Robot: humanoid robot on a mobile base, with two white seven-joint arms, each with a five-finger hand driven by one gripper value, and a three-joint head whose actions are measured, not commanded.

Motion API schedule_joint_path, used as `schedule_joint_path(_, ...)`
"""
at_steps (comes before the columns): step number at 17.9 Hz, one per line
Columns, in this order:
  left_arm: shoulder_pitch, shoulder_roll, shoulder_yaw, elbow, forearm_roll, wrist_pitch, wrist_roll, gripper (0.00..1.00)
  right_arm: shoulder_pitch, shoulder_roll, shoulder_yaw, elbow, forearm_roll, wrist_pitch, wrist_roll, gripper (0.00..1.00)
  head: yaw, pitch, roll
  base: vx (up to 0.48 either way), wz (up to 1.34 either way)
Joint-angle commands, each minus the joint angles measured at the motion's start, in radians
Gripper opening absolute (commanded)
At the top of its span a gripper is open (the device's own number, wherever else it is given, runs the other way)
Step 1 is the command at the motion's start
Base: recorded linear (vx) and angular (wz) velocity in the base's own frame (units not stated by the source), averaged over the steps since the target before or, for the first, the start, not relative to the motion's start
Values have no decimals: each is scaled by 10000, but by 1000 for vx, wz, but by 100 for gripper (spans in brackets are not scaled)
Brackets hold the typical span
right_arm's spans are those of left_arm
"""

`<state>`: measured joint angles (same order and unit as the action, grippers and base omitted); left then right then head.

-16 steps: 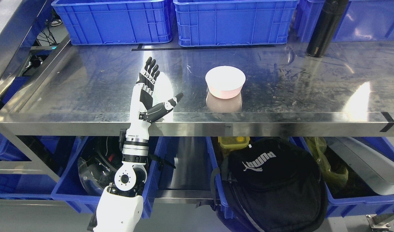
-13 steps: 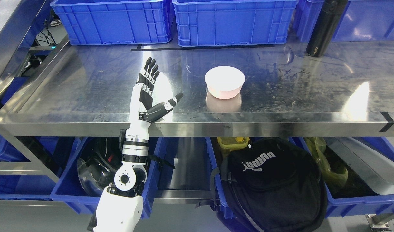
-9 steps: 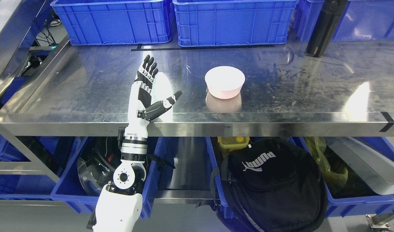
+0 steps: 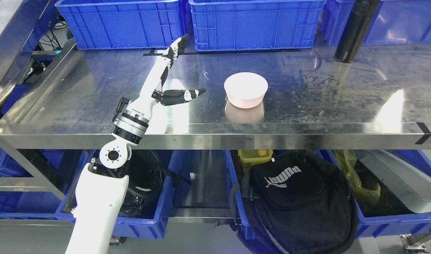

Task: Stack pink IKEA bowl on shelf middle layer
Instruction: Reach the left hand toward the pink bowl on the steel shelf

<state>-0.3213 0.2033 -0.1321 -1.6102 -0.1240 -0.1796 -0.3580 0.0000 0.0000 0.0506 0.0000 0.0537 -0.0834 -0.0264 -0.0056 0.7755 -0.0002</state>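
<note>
A pink bowl [image 4: 246, 89] with a white inside stands upright on the steel shelf [image 4: 95, 91], near the middle. My left hand [image 4: 176, 76] hovers over the shelf to the left of the bowl, open and empty. Its fingers [image 4: 175, 47] stretch toward the back bins and its thumb [image 4: 187, 94] points right at the bowl, a short gap away. The right hand is out of view.
Blue bins [image 4: 121, 22] [image 4: 256, 21] line the back of the shelf. A black bottle [image 4: 353, 30] stands at the back right. Below the shelf are a black bag [image 4: 296, 197], a yellow box [image 4: 255, 155] and more blue bins [image 4: 145, 222].
My left arm has lifted and swung forward over the shelf. The hand has moved further back and a little right, with the thumb closer to the bowl. The bowl has not moved.
</note>
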Motion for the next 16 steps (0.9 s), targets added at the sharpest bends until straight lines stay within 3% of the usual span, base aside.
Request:
schedule_joint_path(1,-1694,1711,-1359,-50,-2925,599,-1497,99,231,-175,0,-175,0,5,3,100,0,0,0,0,0)
schedule_joint_path(5,-2123,927,-1944,-50,-4603,569,-2124,95,231,-175,0,-175,0,5,3,100,0,0,0,0,0)
schedule_joint_path(10,-3150,683,-2376,-50,-4911,569,-5114,97,231,-175,0,-175,0,5,3,100,0,0,0,0,0)
schedule_joint_path(16,-3398,-712,-2437,194,-6319,599,-5378,100,231,-175,0,-175,0,5,3,100,0,0,0,0,0)
